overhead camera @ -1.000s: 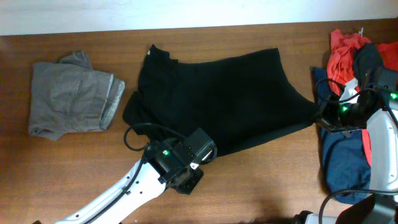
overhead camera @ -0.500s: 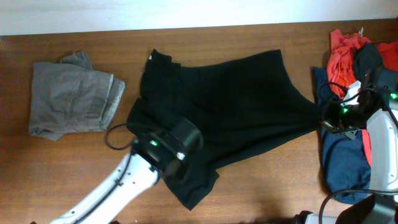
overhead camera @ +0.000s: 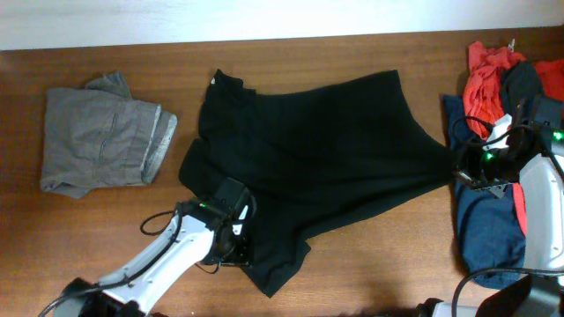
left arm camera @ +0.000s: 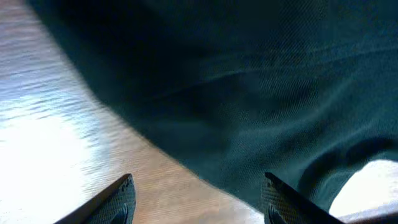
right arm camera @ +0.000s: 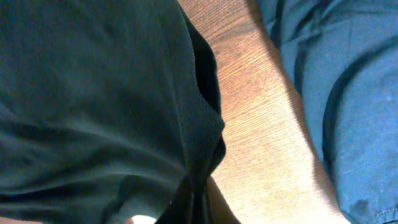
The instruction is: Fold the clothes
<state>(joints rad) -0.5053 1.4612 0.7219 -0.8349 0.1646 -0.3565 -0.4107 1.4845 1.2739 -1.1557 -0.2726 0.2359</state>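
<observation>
Your folding has barely begun. The black T-shirt (overhead camera: pixel 326 158) lies opened out across the middle of the table (overhead camera: pixel 388 273), rumpled rather than flat. One lobe of cloth trails toward the near edge at its lower left, and its right corner is drawn out to a point. No clean fold shows in it yet, so by my reading you have all of the folding left: smoothing, bringing the sides in, and doubling it over.

Your left end effector (left arm camera: pixel 198 179) hangs over that lower-left lobe with its fingers apart. In the left wrist view the black fabric lies beneath and between them, with nothing pinched. Your right end effector (overhead camera: pixel 458 170) sits at the drawn-out right corner. In the right wrist view the cloth gathers into a tight bunch at the bottom, so I judge it clamped on the T-shirt.

The count is as follows:
- One black T-shirt to fold.
- One grey garment (overhead camera: pixel 101 141), already folded and lying well apart at the left.
- A heap at the right edge holding at least three pieces: a red one (overhead camera: pixel 483 75), a navy one (overhead camera: pixel 489 233) and a dark one (overhead camera: pixel 527 81). I cannot tell whether more lie under them.
- Two arms, each with one end effector.
</observation>
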